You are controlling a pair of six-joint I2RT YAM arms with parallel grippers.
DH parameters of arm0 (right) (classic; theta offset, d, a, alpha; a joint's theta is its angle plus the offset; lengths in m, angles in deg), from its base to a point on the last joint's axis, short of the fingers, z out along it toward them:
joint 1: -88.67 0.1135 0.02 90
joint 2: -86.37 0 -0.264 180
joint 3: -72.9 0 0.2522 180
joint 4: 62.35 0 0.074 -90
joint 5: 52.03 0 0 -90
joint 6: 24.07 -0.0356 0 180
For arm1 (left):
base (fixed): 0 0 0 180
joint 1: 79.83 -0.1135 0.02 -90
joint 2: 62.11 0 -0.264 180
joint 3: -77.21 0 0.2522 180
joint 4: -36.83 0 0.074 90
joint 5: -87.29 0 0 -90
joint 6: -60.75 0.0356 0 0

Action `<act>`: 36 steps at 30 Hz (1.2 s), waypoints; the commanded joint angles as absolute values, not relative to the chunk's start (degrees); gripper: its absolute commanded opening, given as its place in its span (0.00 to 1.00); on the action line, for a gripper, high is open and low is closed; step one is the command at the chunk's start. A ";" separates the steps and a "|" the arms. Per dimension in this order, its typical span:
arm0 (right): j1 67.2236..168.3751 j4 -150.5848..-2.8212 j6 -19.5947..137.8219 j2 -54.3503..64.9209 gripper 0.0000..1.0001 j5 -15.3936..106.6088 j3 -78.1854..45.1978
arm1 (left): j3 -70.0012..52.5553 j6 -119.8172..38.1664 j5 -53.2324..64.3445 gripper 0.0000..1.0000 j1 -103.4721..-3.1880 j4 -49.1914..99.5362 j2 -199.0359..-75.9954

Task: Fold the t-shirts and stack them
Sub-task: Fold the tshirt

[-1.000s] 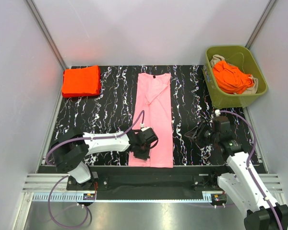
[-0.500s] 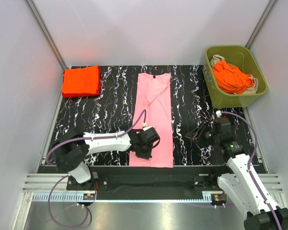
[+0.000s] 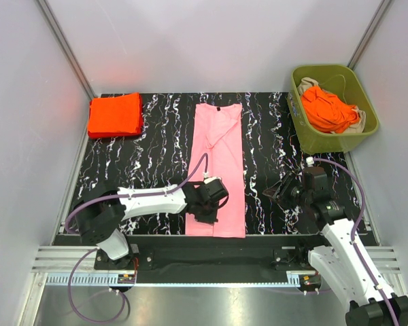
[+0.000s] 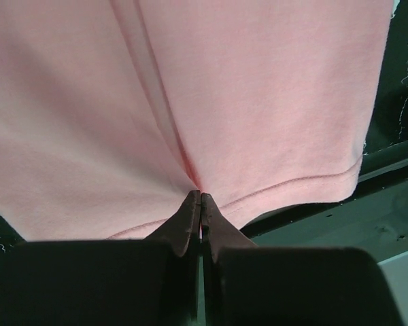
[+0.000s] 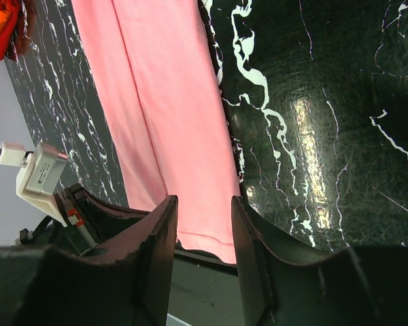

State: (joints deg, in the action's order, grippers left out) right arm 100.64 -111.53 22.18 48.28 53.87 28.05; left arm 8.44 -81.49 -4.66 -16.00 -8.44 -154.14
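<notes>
The light pink t-shirt (image 3: 221,149) lies folded into a long strip down the middle of the black marbled table, dark neck label at the far end. My left gripper (image 3: 202,210) is shut on a pinch of its cloth just above the near hem; in the left wrist view the gripper (image 4: 200,197) holds a small ridge of the shirt (image 4: 224,102). My right gripper (image 3: 277,192) is open and empty, just right of the shirt, which also shows in the right wrist view (image 5: 170,102). A folded orange-red t-shirt (image 3: 114,114) lies at the far left. Another orange-red shirt (image 3: 326,109) is crumpled in the bin.
The olive-green plastic bin (image 3: 368,102) stands at the far right corner, also holding a beige cloth. The table's near edge and metal rail run just below the shirt's hem (image 4: 367,204). Grey walls close in the left, right and back.
My left gripper has crept slightly right and away along the shirt's near end, still pinching it. The right arm shifted a little to the right, then held still.
</notes>
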 commanded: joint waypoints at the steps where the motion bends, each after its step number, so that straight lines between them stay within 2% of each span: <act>1: 101.15 -111.35 23.21 48.57 0.45 53.08 26.27 | 6.41 -82.51 -4.11 0.00 -15.58 -6.64 -155.10; 2: 101.07 -111.35 23.47 48.40 0.45 53.17 26.36 | 6.41 -82.59 -3.94 0.00 -15.58 -6.64 -155.36; 3: 101.07 -111.35 23.48 47.88 0.45 53.61 26.27 | 6.41 -82.86 -3.59 0.05 -15.58 -6.73 -155.27; 4: 101.07 -111.35 23.65 47.61 0.45 53.96 26.44 | 6.41 -83.03 -3.41 0.14 -15.58 -6.73 -155.01; 5: 100.98 -111.35 23.74 47.17 0.45 54.48 26.45 | 6.58 -82.95 -3.32 0.29 -15.58 -6.64 -154.57; 8: 101.07 -111.35 23.65 45.94 0.45 54.84 26.27 | 5.62 -81.73 -3.14 0.40 -15.58 -7.95 -152.12; 9: 101.07 -111.35 23.57 45.41 0.44 55.19 26.27 | 5.09 -81.37 -4.10 0.41 -15.67 -8.65 -150.89; 12: 101.42 -109.86 22.95 43.66 0.29 57.12 26.18 | 2.89 -78.56 -3.77 0.41 -17.42 -9.98 -149.39; 13: 102.03 -108.55 22.08 43.04 0.12 57.82 26.62 | 2.37 -77.25 -3.15 0.39 -18.91 -9.72 -149.38; 15: 103.34 -106.53 21.02 40.85 0.00 59.32 27.41 | 0.79 -76.27 -1.14 0.35 -19.80 -9.10 -150.17; 20: 113.87 -106.17 18.29 34.26 0.00 55.03 28.20 | 2.09 -76.00 2.82 0.34 -21.03 -3.92 -152.54; 30: 124.78 -104.85 16.01 24.23 0.00 51.77 28.20 | 7.02 -72.67 11.53 0.35 -32.00 5.75 -152.90; 36: 129.36 -103.61 12.67 20.27 0.00 48.00 28.46 | 6.75 -71.78 14.26 0.34 -33.07 8.12 -155.71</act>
State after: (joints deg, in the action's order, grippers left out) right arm 127.83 -105.17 15.23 21.00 52.03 28.75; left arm 7.26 -73.39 10.51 -33.33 4.11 -154.73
